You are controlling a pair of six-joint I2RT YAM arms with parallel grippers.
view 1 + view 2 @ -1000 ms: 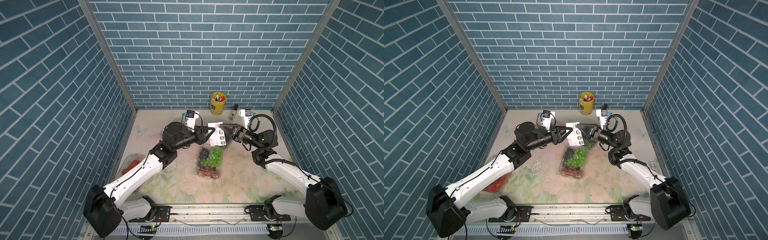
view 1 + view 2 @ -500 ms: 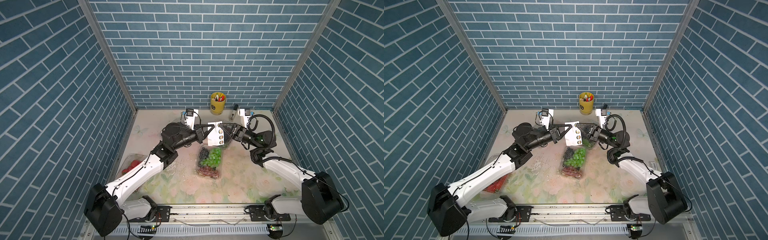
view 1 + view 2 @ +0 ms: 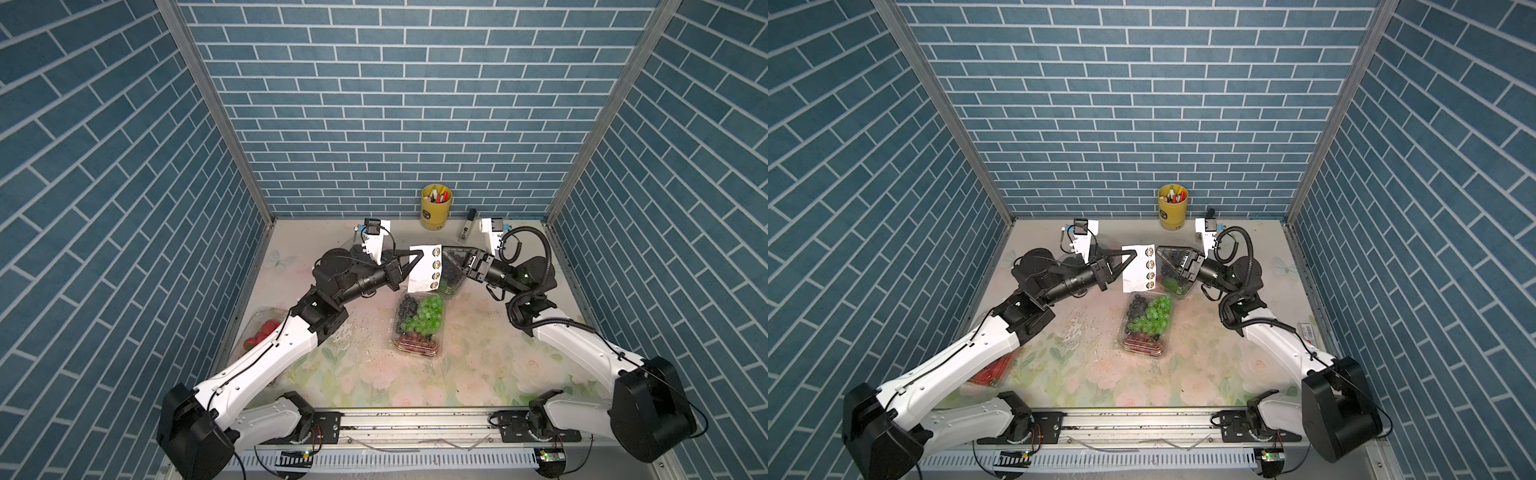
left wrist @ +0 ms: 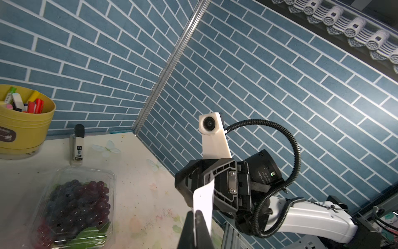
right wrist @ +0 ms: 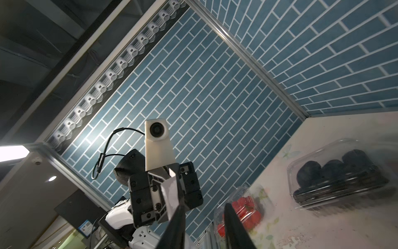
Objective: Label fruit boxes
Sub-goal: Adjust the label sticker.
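The left gripper (image 4: 195,215) is closed flat on one edge of the white sticker sheet (image 3: 422,270), which is held upright in the air. Facing it, the right gripper (image 3: 448,266) is seen with its jaws parted at the sheet's far edge, where the round stickers (image 3: 436,264) are carried; whether either pad is touching paper cannot be told.

Directly beneath the right gripper the purple grape box (image 4: 79,207) is found, and just below the sheet the mixed grape box (image 3: 417,320). The blackberry box (image 5: 336,172) lies on the left gripper's side, and the strawberry box (image 3: 262,332) is set toward the front beside the left forearm.

If a sticker is pinched too broadly, the backing may be caught with it and the sheet torn or dragged out of the left grip. A freed sticker may also be curled onto a pad and refuse to be released onto a lid.
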